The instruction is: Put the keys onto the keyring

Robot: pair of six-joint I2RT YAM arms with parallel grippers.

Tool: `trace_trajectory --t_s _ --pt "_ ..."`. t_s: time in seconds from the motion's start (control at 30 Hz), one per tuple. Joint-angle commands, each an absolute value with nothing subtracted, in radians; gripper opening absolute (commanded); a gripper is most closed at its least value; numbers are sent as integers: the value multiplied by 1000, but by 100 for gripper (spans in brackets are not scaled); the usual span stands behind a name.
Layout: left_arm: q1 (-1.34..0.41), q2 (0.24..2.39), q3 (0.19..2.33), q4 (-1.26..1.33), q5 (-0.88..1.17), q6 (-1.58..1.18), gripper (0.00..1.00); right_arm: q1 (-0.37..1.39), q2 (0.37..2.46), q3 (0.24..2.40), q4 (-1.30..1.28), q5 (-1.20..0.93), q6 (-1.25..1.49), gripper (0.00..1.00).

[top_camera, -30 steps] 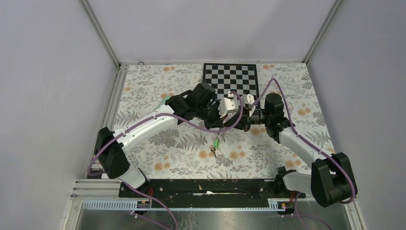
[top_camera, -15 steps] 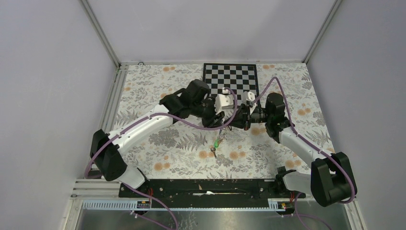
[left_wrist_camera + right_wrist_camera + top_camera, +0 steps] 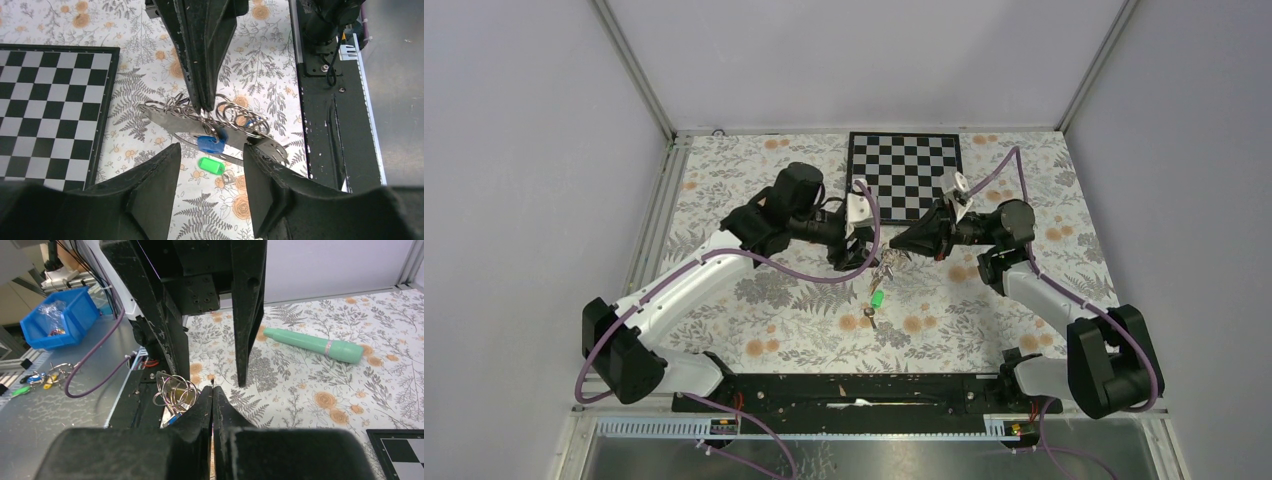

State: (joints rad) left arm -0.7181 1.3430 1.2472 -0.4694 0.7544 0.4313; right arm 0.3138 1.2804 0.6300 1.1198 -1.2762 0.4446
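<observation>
My right gripper [image 3: 894,246] is shut on the keyring [image 3: 220,115], a bunch of thin silvery rings held above the table. A blue key [image 3: 210,143] and flat metal blades hang from it. In the right wrist view the rings [image 3: 175,390] bulge out to the left of the shut tips [image 3: 212,390]. My left gripper [image 3: 861,258] faces them from the left, open, with nothing between its fingers [image 3: 155,180]. A green key [image 3: 877,299] lies on the floral mat below, and another small key [image 3: 867,319] lies just nearer.
A black-and-white chessboard [image 3: 904,170] lies at the back of the mat. A long mint-green piece [image 3: 315,345] rests on the mat behind the left arm. The black base rail [image 3: 854,390] runs along the near edge.
My left gripper has opened and risen a little. The rings stay with the right gripper, which has also risen a little.
</observation>
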Motion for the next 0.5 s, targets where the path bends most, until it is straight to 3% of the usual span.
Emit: trace_trajectory --t_s 0.0,0.47 --pt "-715 1339 1234 -372 780 427 55 310 1286 654 1354 -1264 620 0" --pt "-757 1378 1207 -230 601 243 46 310 1299 623 1339 -1181 594 0"
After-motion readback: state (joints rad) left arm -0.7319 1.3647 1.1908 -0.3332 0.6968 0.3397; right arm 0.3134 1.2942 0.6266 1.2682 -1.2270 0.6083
